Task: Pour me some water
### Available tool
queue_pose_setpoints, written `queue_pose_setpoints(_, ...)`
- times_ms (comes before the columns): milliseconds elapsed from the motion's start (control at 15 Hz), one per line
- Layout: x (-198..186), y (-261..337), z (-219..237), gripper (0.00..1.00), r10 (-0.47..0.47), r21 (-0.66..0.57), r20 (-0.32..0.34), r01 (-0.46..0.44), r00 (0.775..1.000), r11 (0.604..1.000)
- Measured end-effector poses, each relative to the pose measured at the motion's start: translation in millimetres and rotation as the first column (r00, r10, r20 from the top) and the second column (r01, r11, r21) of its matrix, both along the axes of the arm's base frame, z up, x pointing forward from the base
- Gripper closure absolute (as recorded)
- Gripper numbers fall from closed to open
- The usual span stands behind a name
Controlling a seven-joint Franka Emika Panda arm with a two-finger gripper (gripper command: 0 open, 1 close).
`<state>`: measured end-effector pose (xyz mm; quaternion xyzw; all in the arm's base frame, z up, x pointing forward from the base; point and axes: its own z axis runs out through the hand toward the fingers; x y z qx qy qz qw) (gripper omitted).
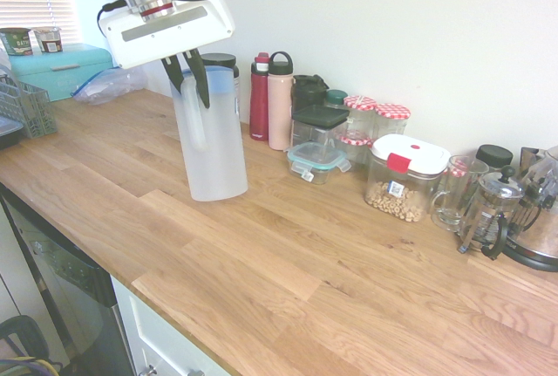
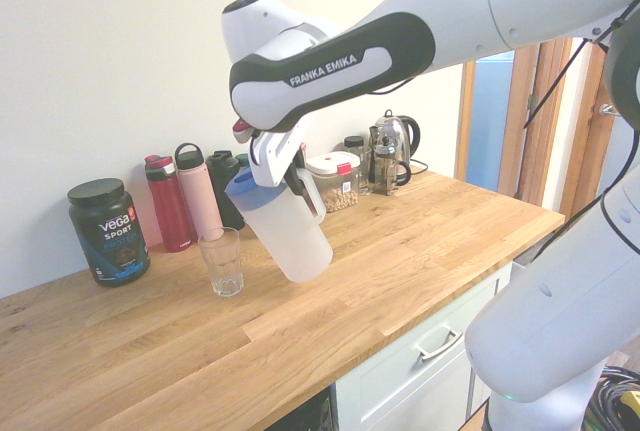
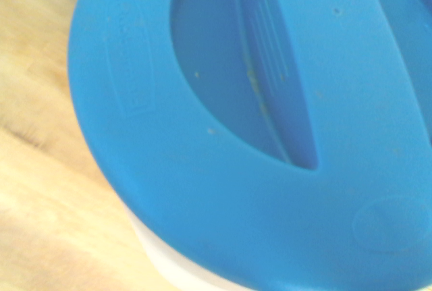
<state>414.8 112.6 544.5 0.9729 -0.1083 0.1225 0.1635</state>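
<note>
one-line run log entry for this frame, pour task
phase: carrying to glass | gripper: shut on jug handle | jug: lifted, tilted, blue lid on | drinking glass: upright on counter, beside jug | pour: not started

One jug (image 1: pixel 212 145), one drinking glass (image 2: pixel 222 262), at least three red-lidded jars (image 1: pixel 359 120), three bottles (image 1: pixel 280 101).

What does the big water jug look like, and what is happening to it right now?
The jug is tall, frosted see-through plastic with a round blue lid and a white handle. The gripper holds it by the handle top, its dark fingers shut on it. It hangs tilted above the wooden counter, its lid end leaning toward the small glass. No water is coming out.
</note>
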Motion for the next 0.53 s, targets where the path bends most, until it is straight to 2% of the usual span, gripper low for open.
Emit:
queue_pose_setpoints(333,11.3,11.7,0.3,1.0,0.024,-0.108,-0.051,-0.03,0.998,0.994)
queue_pose_setpoints(533,26.3,18.7,8.1,1.0,0.003,-0.168,-0.071,-0.015,0.997,0.986)
